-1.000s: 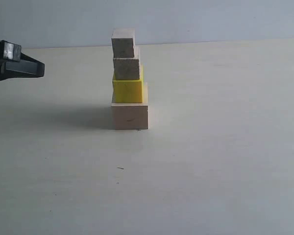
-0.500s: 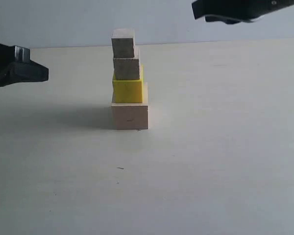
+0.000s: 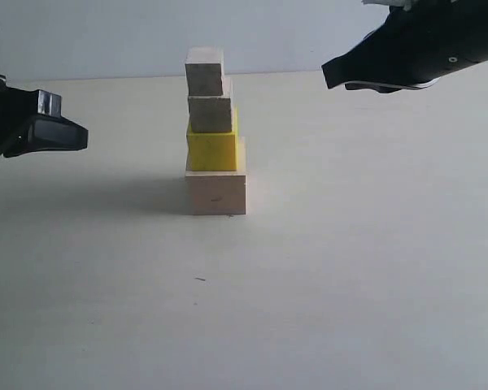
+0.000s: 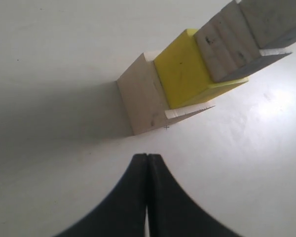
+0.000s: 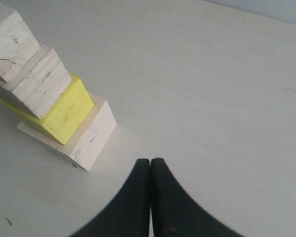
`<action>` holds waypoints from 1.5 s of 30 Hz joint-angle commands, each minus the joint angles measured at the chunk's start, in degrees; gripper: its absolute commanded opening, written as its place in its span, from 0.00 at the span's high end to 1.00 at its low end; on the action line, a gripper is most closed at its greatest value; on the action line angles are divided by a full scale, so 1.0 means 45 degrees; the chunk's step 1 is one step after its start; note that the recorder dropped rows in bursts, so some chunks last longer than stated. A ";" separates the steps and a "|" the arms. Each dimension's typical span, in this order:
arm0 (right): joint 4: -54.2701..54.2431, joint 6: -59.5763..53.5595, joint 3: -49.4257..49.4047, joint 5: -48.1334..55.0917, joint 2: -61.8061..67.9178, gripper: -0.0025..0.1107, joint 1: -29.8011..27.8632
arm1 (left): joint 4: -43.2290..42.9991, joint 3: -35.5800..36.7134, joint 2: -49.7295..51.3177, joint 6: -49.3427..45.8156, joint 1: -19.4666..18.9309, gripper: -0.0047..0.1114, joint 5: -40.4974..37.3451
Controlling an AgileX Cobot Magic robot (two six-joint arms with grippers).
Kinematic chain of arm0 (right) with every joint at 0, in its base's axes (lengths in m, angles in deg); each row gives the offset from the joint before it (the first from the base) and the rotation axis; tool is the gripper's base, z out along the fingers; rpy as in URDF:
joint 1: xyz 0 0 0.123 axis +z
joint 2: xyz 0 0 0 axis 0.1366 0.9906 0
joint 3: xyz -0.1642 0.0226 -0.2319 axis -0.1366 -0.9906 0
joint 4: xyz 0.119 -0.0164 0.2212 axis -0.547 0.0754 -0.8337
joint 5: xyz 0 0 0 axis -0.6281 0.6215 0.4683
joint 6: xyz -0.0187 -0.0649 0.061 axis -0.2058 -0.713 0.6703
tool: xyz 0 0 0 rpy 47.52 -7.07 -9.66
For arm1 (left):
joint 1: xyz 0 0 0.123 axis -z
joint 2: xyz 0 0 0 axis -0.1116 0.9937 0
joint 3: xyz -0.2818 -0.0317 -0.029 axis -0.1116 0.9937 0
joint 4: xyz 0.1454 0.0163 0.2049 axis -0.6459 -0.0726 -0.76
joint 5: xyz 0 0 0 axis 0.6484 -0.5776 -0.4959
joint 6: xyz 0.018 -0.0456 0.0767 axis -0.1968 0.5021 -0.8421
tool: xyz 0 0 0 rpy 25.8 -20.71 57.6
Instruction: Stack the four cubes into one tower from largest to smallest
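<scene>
four-cube tower (image 3: 212, 151) on table (image 3: 350, 284), both sets of jaws closed, empty

The right pincer (image 3: 327, 79) was out of the exterior view a second ago and only edged in at the top half a second ago. It has since come lower and further in, its closed tip level with the top of the tower (image 3: 215, 130). The left pincer (image 3: 83, 136) has crept slightly toward the tower and dropped a little.
</scene>
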 commanded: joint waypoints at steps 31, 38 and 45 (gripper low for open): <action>0.0018 -0.0044 -0.0052 -0.0093 -0.0109 0.98 0.0000 | -0.0653 0.0047 -0.0831 -0.0379 -0.0031 0.96 0.0141; 0.0018 -0.0044 -0.0052 -0.0093 -0.0109 0.98 0.0000 | -0.1803 0.0047 -0.3496 -0.0409 -0.0031 0.96 0.1424; 0.0018 -0.0044 -0.0052 -0.0093 -0.0109 0.98 0.0000 | -0.2329 0.0047 -0.6461 -0.0430 -0.1672 0.96 0.3035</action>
